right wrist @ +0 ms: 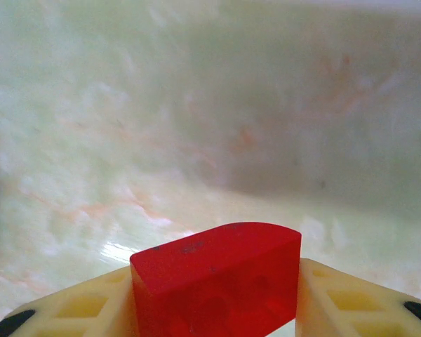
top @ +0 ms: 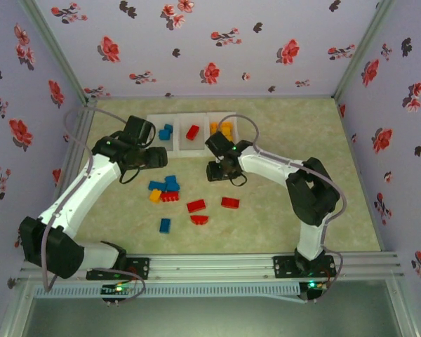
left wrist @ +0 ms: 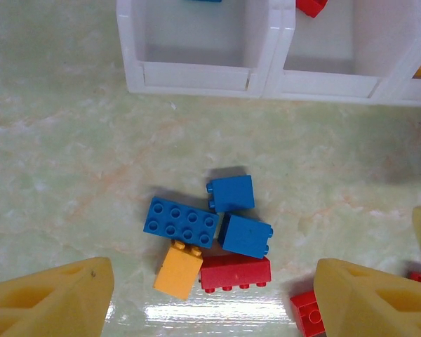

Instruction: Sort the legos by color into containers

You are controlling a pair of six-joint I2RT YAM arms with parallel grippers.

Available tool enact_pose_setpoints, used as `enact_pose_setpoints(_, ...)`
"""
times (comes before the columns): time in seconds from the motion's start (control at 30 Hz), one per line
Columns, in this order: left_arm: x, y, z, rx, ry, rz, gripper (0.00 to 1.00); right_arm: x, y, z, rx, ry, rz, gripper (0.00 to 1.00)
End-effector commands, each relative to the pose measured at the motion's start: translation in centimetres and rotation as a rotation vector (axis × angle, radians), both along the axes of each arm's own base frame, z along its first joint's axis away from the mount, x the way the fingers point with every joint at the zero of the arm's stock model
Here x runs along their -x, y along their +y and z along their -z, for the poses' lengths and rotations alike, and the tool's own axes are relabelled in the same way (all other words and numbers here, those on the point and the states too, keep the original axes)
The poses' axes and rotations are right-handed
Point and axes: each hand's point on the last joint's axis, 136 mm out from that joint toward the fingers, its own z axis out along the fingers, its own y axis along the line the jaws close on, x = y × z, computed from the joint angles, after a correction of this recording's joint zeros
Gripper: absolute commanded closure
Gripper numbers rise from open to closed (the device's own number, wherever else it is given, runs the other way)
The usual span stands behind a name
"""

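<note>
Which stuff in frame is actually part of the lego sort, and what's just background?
Job:
- bins, already holding some bricks
- loose bricks on the table
- red brick gripped by the right gripper
- left gripper, open above the mixed cluster

Not job:
- floral walls
- aluminium rail
- cables

Tabletop point(top: 337, 210): pale green marbled sheet, glossy, with patches of glare. Enclosure walls point(top: 196, 49) on three sides: lavender, printed with red and dark flowers. Metal corner posts point(top: 52, 45) at both rear corners. Slotted aluminium rail point(top: 217, 265) along the near edge.
</note>
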Motion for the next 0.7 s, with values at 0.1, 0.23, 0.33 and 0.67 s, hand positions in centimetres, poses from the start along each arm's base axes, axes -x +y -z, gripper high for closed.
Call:
enact_pose_setpoints(0.1,0.7,0.7,0.2,0.006,0.009,-0.021,0.24,-4.8,2.2,-5.1,-0.051,-0.141,-0.017,0.5)
enact_pose_setpoints(0.23,0.9,0.7,0.3,0.005,0.013,-0.023,0.24,-8.4,4.2,-6.7,-0.079,-0.201,-0.024,0.49)
enact_pose_setpoints(0.33,1.1,0.7,0.6,0.006,0.023,-0.017,0.25,-11.0,5.5,-7.1,-0.095,-0.229,-0.024,0.47)
enact_pose_setpoints(0.67,2.4,1.0,1.8,0.003,0.08,-0.025,0.27,-16.8,7.4,-7.8,-0.103,-0.265,-0.025,0.26)
